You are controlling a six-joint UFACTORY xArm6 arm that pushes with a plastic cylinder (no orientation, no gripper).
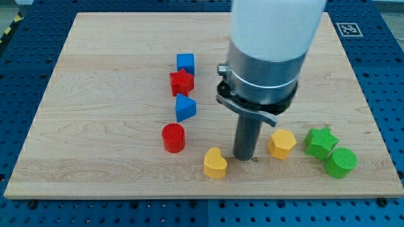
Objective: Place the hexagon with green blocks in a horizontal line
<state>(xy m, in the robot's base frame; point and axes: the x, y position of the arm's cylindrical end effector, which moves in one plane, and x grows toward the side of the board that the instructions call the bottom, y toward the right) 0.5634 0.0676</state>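
Note:
The yellow hexagon (281, 144) lies at the lower right of the board. Just to its right is the green star (321, 142), and the green cylinder (341, 162) sits lower right of the star, touching or nearly touching it. My tip (245, 157) rests on the board just left of the hexagon, with a small gap between them. A yellow heart (215, 163) lies left of my tip. The arm's wide body hides the board above the tip.
A column of blocks stands left of centre: a blue cube (185, 63), a red star (181, 82), a blue wedge-like block (185, 108) and a red cylinder (173, 137). The wooden board's bottom edge (202, 197) runs close below the green cylinder.

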